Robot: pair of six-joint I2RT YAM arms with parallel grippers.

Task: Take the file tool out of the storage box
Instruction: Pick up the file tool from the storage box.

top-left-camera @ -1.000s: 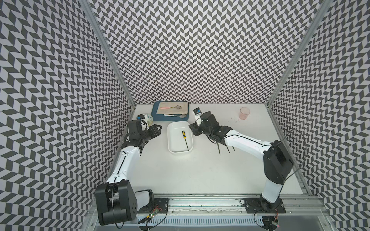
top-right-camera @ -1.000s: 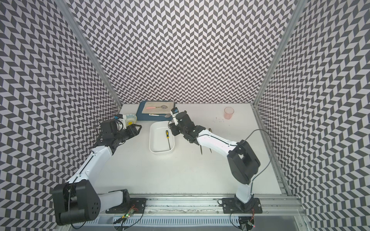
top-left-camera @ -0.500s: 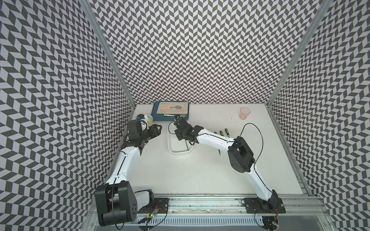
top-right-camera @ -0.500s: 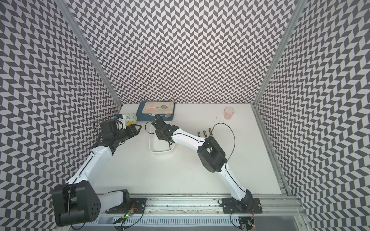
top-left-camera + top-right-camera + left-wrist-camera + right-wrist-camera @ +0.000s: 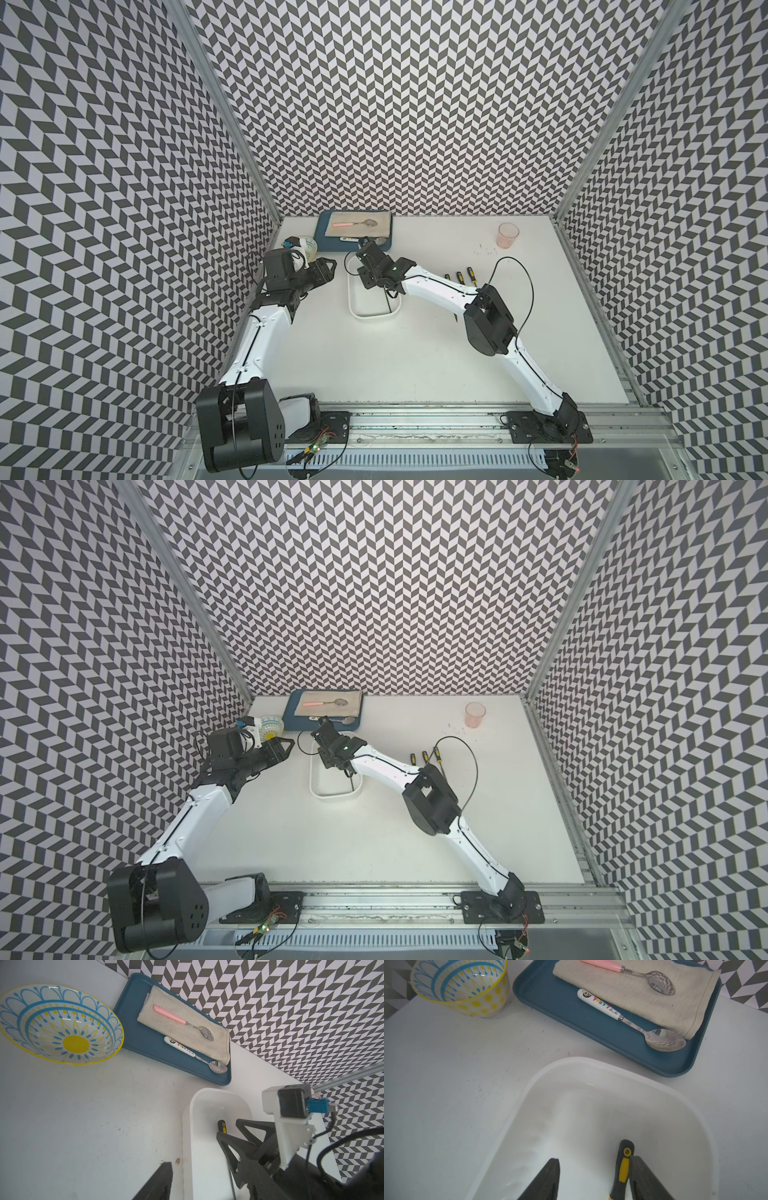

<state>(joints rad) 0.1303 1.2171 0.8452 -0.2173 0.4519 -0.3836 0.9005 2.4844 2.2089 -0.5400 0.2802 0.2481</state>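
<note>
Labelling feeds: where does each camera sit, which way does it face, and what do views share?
Top views: high over the front rail, facing down and back over the table; both arms show whole.
Left wrist: on the left arm, facing bowl, tray and box; both own fingers show, plus the right gripper.
Right wrist: on the right arm, facing down into the box; the open right gripper straddles the file.
Shared: both wrist views show file, box, tray, bowl.
</note>
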